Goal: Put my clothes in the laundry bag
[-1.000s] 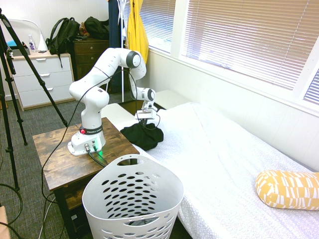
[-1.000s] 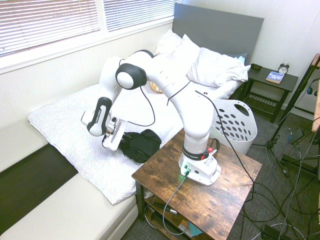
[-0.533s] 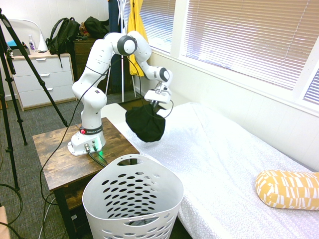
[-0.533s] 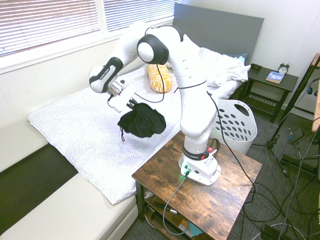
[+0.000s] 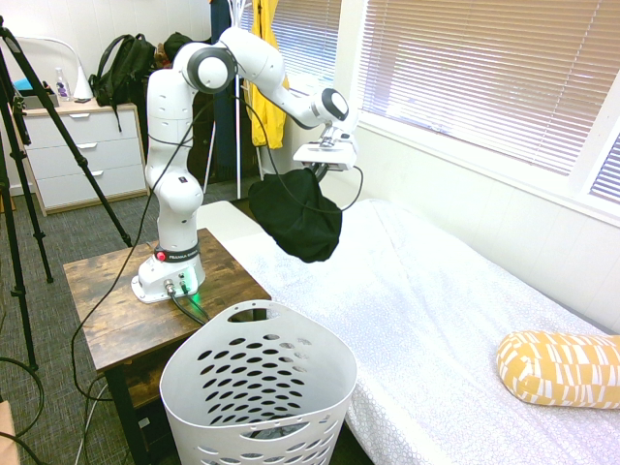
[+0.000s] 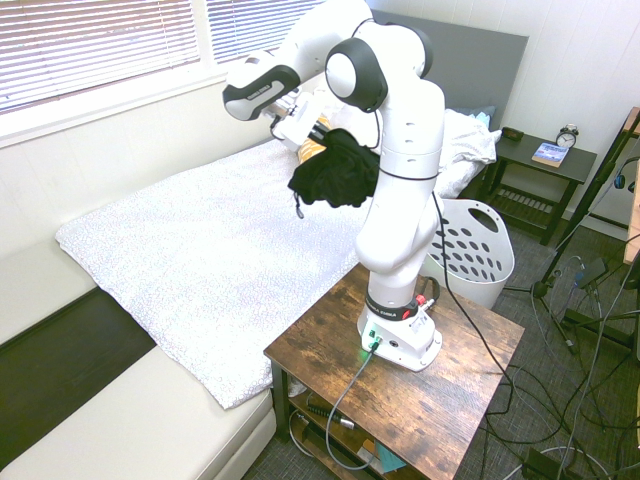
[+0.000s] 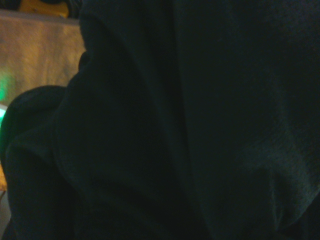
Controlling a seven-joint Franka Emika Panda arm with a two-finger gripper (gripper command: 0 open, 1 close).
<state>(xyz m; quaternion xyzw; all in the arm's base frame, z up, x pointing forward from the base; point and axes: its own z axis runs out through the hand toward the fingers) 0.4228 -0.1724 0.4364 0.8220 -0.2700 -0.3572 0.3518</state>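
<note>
The black garment (image 5: 298, 215) hangs bunched in the air above the bed, with my gripper (image 5: 316, 168) shut on its top edge. In the second exterior view the garment (image 6: 334, 170) dangles to the left of the arm, under the gripper (image 6: 308, 125). Dark fabric (image 7: 190, 120) fills nearly the whole wrist view. The tall white laundry basket (image 5: 258, 392) with oval holes stands on the floor beside the bed, below and nearer the camera than the hanging garment; the basket (image 6: 472, 250) shows behind the arm in the second exterior view.
A wooden side table (image 5: 116, 300) bears the arm's base. The white bed (image 5: 436, 320) runs along the window wall, with a yellow patterned pillow (image 5: 560, 366) on it. A yellow garment (image 5: 267, 68) hangs behind, and a black backpack (image 5: 124, 66) sits on a dresser.
The gripper has lifted the black garment off the bed's end, raising it well above the mattress and carrying it further over the bed. The garment now hangs free.
</note>
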